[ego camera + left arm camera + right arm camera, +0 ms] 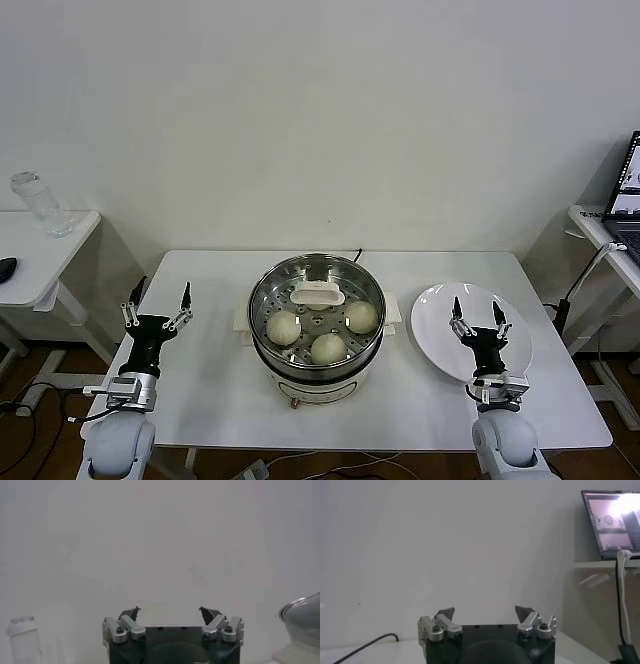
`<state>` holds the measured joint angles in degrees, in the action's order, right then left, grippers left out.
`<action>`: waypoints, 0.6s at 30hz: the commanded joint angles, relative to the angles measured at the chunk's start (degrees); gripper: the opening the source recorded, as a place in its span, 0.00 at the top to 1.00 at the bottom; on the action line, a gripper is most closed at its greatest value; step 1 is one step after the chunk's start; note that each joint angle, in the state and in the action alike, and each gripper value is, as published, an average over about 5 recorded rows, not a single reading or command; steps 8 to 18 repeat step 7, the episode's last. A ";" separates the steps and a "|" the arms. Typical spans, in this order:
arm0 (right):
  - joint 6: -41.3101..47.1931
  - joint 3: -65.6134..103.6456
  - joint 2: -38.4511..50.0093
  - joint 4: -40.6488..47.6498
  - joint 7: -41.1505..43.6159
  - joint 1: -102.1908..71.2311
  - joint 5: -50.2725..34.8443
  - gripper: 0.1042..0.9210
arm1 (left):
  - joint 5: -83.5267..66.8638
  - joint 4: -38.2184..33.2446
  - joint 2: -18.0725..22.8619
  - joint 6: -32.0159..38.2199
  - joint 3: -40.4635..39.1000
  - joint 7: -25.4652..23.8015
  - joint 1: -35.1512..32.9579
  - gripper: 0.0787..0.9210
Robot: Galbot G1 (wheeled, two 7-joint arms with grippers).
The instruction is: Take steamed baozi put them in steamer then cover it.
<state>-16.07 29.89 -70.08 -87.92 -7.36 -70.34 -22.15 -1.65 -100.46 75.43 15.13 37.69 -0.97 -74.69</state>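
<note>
The steamer (pixel 268 352), a shiny steel pot on a white base, stands mid-table. The cover (pixel 318 293), clear glass with a cream handle, sits on top of it; its domed edge (pixel 306 614) shows in the left wrist view. Through the glass I see three steamed baozi (pixel 284 327) (pixel 328 348) (pixel 361 317) on the perforated tray. My left gripper (pixel 163 292) (pixel 169 611) points forward at the table's left edge, open and empty. My right gripper (pixel 476 308) (pixel 484 611) also points forward, in front of the plate, open and empty.
An empty white plate (pixel 440 320) lies right of the steamer. A side table on the left carries a clear bottle (pixel 38 203) (pixel 24 639). Another on the right holds a laptop (pixel 627 185) (pixel 612 522) with a white cable (pixel 590 275) hanging down.
</note>
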 commanded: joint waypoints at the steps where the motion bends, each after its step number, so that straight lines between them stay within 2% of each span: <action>1: 0.16 0.01 0.17 -0.29 0.42 -0.46 -0.44 0.12 | -2.04 2.77 0.17 2.60 1.34 -0.44 -0.19 0.12; 18: 0.09 -0.14 0.07 -0.41 0.46 -0.47 -0.44 0.12 | -2.00 2.51 0.18 2.60 1.20 -0.58 -0.32 0.12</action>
